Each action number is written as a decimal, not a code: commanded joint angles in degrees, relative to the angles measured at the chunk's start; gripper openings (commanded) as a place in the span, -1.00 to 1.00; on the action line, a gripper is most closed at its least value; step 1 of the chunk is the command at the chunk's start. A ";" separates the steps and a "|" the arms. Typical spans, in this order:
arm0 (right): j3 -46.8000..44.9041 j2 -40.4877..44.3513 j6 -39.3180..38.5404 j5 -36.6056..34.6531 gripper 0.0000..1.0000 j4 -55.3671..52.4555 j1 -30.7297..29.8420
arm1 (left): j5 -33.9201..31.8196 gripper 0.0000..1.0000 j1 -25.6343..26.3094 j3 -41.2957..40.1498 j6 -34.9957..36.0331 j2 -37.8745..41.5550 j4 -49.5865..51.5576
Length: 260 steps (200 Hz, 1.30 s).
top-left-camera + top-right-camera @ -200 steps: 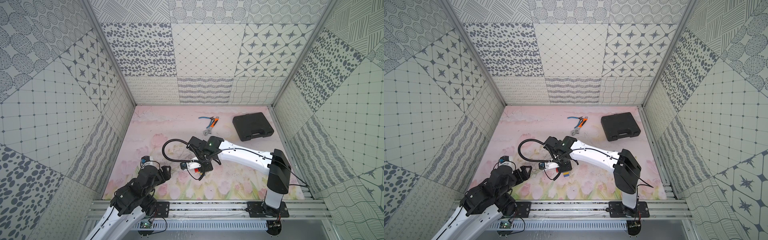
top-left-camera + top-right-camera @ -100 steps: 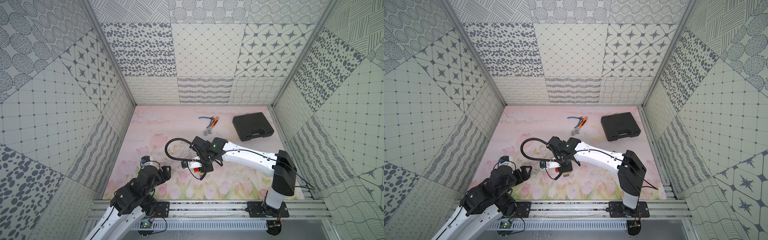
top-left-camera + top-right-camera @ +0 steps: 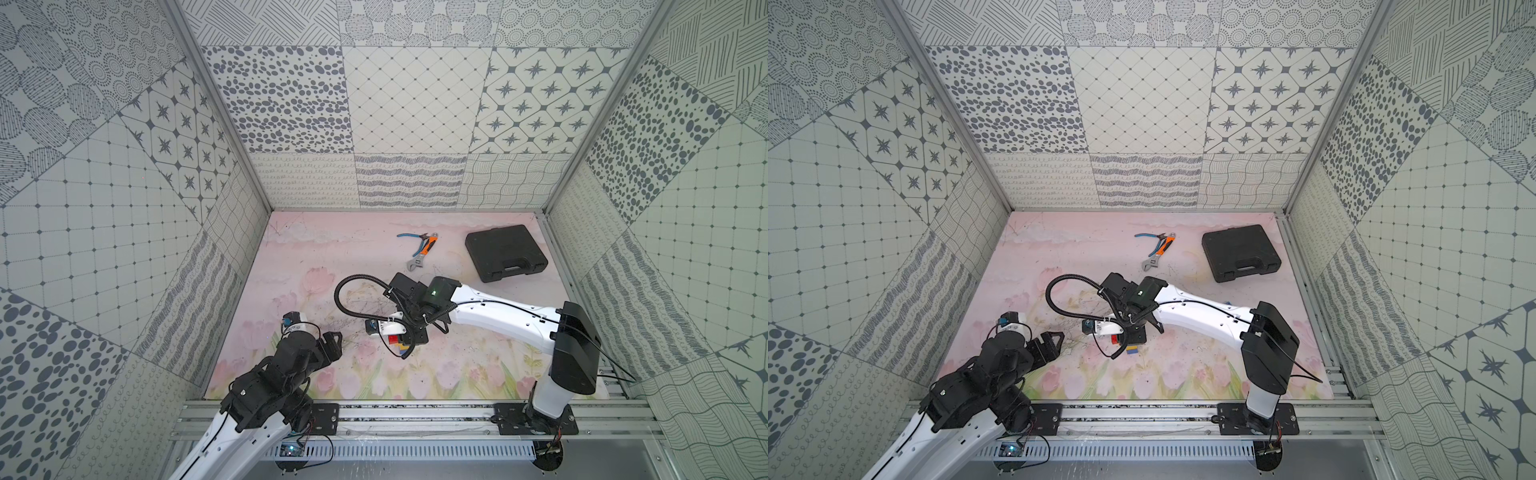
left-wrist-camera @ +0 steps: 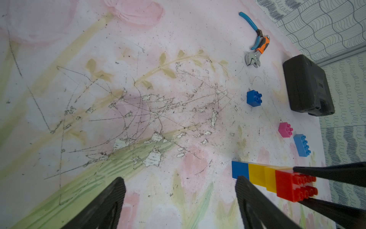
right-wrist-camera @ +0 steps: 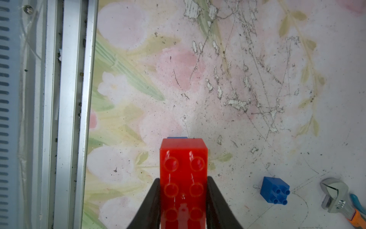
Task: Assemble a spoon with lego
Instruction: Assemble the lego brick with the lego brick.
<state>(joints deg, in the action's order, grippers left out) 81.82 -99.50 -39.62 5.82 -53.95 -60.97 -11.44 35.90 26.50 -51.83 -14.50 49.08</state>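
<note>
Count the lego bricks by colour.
Blue bricks: 2
Yellow bricks: 2
Red brick: 1
Pink brick: 1
Light blue brick: 1
Total: 7

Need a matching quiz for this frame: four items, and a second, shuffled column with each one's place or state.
1. red brick
2. dark blue square brick
3. pink brick
4. left gripper

A. beside the light blue brick
B. open, holding nothing
C. clamped in the right gripper
D. lying loose, near the wrench

Pairs: 1-C, 2-D, 3-A, 4-B
</note>
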 commanded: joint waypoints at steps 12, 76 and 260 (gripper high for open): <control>-3.66 -2.99 0.10 -1.54 -0.85 -3.35 0.07 | -2.07 0.78 0.66 0.33 0.75 -0.09 0.67; -8.21 -0.79 1.55 -1.59 -0.90 0.87 0.14 | -2.36 0.78 0.75 0.33 1.03 -0.24 0.59; -9.26 3.30 5.12 -0.11 -0.17 3.52 1.98 | -3.24 0.79 1.80 0.75 0.76 -0.95 1.13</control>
<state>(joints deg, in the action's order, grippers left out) 74.59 -95.20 -35.97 7.46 -45.74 -59.72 -13.41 37.15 26.57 -51.81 -14.72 49.10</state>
